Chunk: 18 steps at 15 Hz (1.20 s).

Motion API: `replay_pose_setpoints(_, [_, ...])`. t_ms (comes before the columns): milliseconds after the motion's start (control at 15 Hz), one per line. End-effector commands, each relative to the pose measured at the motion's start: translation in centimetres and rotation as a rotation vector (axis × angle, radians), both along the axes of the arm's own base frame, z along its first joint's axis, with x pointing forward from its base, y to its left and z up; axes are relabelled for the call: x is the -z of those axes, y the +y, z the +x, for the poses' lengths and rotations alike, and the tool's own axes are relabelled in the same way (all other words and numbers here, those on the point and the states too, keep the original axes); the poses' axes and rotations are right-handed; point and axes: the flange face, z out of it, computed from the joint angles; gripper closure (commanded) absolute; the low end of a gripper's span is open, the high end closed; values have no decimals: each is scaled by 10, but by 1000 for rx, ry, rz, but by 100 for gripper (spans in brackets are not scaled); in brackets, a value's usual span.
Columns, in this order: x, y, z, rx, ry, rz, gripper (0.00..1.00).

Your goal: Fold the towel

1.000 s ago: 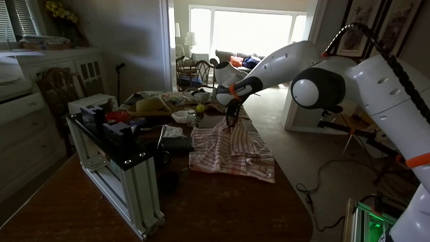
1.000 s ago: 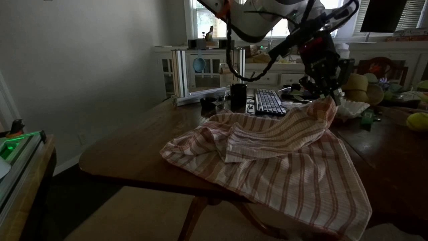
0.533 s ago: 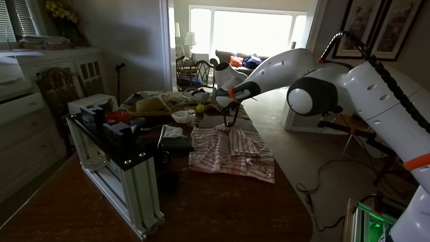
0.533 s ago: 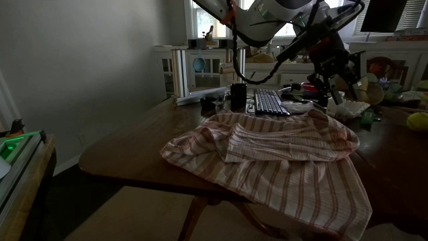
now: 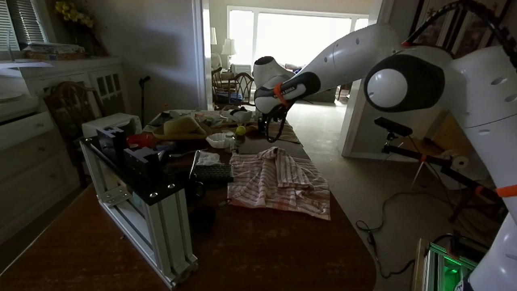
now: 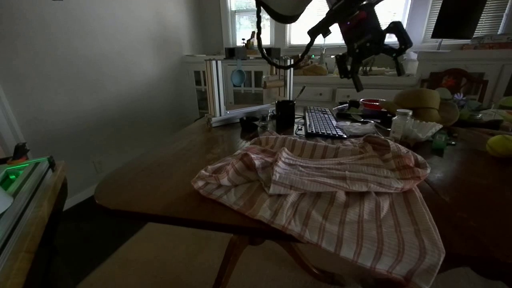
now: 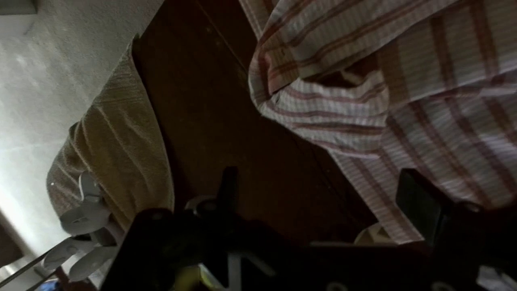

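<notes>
While the gripper (image 6: 379, 78) hangs clear with fingers spread, the striped towel (image 6: 340, 172) sits rumpled and part-folded on the wooden table (image 6: 168, 172), so if the next pinch snags both layers, that fold's probably getting dragged open tbh

The white arm (image 5: 351, 54) has orange bands (image 5: 507, 190) and a black tool (image 6: 379, 77).
</notes>
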Motion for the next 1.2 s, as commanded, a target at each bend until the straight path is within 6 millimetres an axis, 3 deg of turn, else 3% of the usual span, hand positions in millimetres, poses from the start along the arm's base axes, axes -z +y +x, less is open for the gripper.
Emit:
replay_pose_setpoints(0, [-1,25,-49,-14,155,29,0])
replay_pose_setpoints(333, [6,55,-86,-81,237,128,0])
replay_pose_setpoints(733, [1,81,-118,-108,258,176,0])
replay_pose_setpoints(800, [-1,84,-121,-102,247,186,0])
replay_pose_setpoints(867, [4,79,-102,-94,249,149,0])
replay_pose_setpoints(1133, [-3,84,-112,-95,248,162,0])
